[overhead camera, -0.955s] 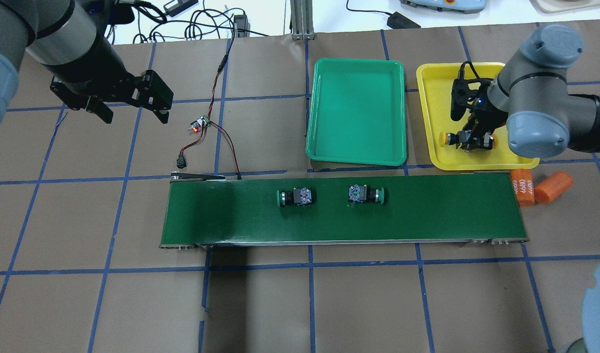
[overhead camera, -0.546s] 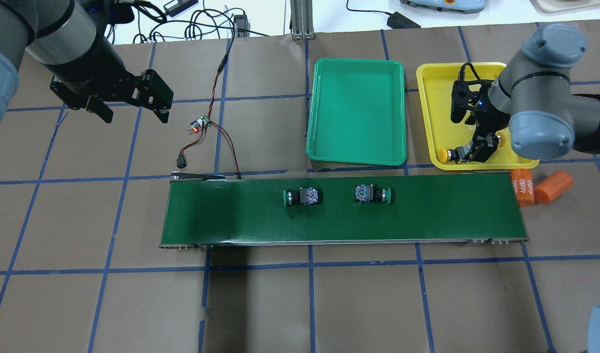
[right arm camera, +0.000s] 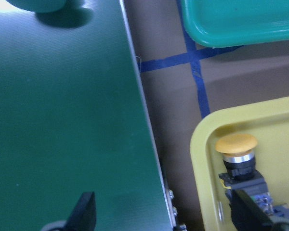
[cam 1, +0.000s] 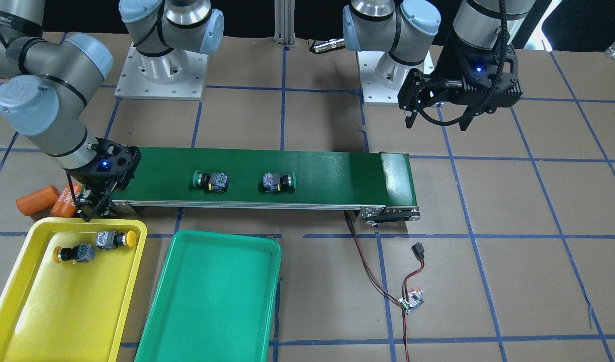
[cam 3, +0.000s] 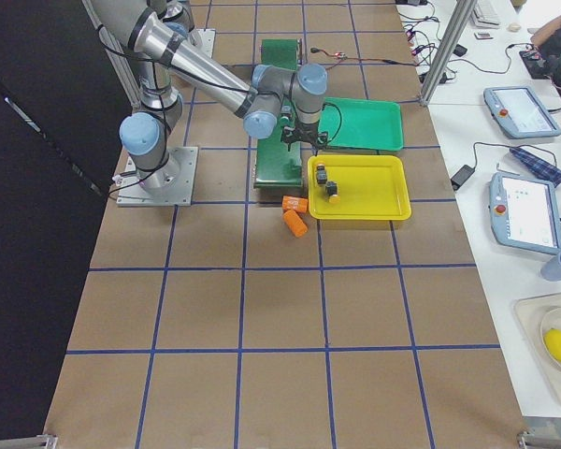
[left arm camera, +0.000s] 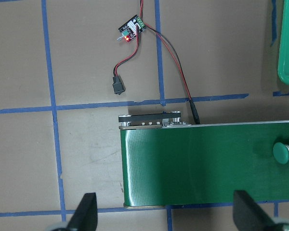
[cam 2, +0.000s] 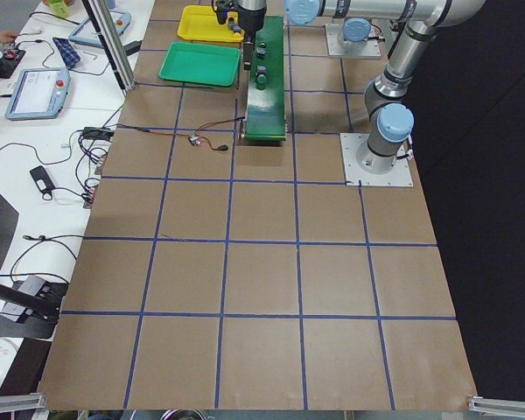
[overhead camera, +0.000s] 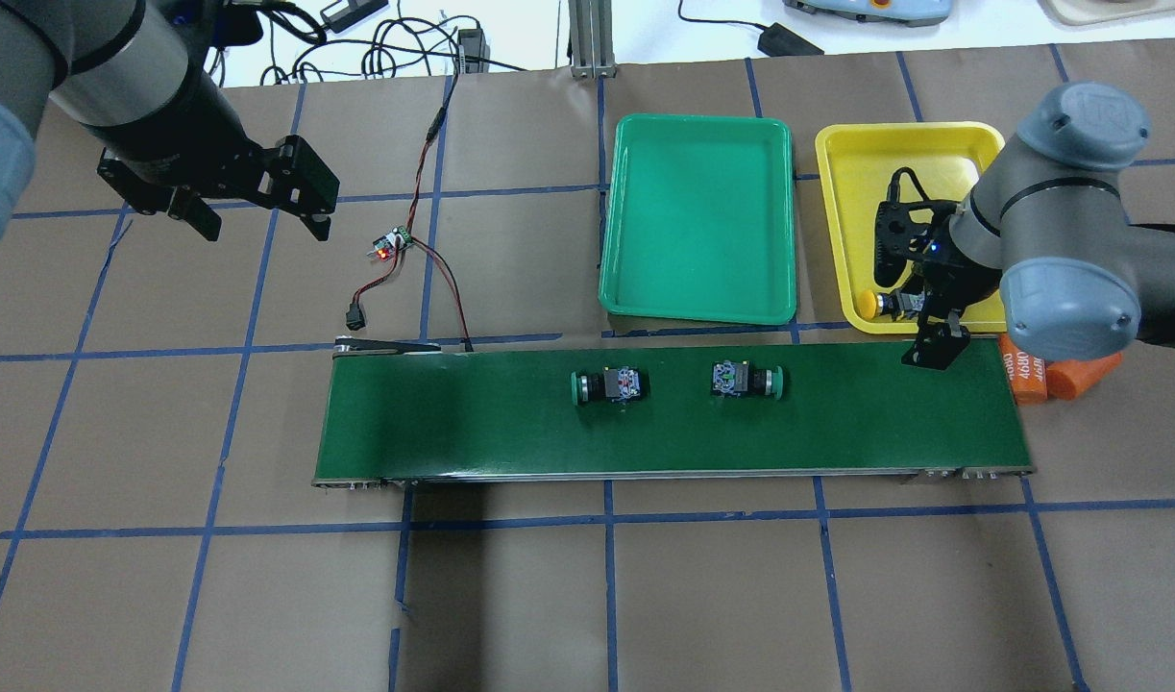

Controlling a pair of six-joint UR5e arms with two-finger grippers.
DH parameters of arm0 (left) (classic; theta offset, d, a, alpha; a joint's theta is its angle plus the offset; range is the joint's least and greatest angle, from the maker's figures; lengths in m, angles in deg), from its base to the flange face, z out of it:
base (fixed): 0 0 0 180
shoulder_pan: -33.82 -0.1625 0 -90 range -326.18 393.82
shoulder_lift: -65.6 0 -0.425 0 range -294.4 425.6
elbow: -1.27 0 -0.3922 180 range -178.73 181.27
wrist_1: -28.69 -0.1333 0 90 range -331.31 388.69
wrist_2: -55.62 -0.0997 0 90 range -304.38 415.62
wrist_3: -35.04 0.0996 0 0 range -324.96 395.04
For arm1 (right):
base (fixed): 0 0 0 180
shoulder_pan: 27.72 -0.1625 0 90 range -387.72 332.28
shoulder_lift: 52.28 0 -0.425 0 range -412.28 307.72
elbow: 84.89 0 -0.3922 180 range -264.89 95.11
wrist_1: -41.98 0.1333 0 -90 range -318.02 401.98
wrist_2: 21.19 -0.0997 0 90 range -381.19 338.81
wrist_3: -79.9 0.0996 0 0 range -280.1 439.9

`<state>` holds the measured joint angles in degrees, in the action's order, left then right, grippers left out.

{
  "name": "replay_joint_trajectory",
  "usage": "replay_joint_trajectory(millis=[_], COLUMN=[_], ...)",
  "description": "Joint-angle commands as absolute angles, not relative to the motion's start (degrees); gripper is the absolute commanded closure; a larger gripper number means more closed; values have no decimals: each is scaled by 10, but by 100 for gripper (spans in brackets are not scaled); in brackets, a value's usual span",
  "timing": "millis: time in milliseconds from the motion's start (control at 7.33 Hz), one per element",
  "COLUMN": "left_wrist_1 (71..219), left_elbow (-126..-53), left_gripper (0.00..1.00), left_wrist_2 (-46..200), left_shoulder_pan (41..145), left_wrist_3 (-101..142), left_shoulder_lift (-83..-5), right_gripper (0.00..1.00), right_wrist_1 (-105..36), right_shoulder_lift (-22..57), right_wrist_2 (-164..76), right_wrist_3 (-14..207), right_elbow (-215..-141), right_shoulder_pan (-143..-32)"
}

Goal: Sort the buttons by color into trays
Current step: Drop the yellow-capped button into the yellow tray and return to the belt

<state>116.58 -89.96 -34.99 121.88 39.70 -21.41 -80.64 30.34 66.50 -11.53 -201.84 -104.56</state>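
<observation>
Overhead exterior view first: the conveyor belt has both green ones lying on their sides around its middle, a little apart. The left green button has its cap pointing toward the robot's left. The right green button has its cap pointing toward the robot's right, so the two bodies face each other.

On the far side of the belt, the green tray and the yellow tray sit side by side.

The front-facing view shows both yellow ones in the yellow tray, in the end nearest the belt. The first yellow button lies by the rim on the green tray's side, cap toward that rim. The second yellow button is just beside it with its cap pointing the opposite way. I can't tell whether the bodies touch.

The right gripper hovers over the spot where the belt's edge meets the yellow tray's corner. Its fingers are spread wide and grip nothing. In its wrist view, one finger is over the belt and the other is over the tray, right next to a yellow-capped button.

The left gripper hangs high over the belt's left end, well apart from every button. Its fingers are spread too, with nothing between them. A small circuit board with red and black wires lies near it.

Two orange cylinders rest on the table at the belt's right end.
</observation>
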Motion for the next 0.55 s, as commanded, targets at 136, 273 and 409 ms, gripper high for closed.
replay_joint_trajectory(millis=[136,273,409], left_wrist_1=[1166,1166,1166], left_elbow=[-900,-900,-900], left_gripper=[0,0,0], left_wrist_2=[-350,-350,-350], left_shoulder_pan=[1219,1219,1219], left_wrist_3=[398,398,398], left_shoulder_lift=[-214,-214,-214], right_gripper=[0,0,0], right_wrist_1=[-839,-841,-841], right_shoulder_lift=[343,356,357], right_wrist_2=[671,672,673], right_wrist_3=[-126,-126,-126], right_elbow=[-2095,-2101,-2101], right_shoulder_pan=[-1061,-1062,-1066])
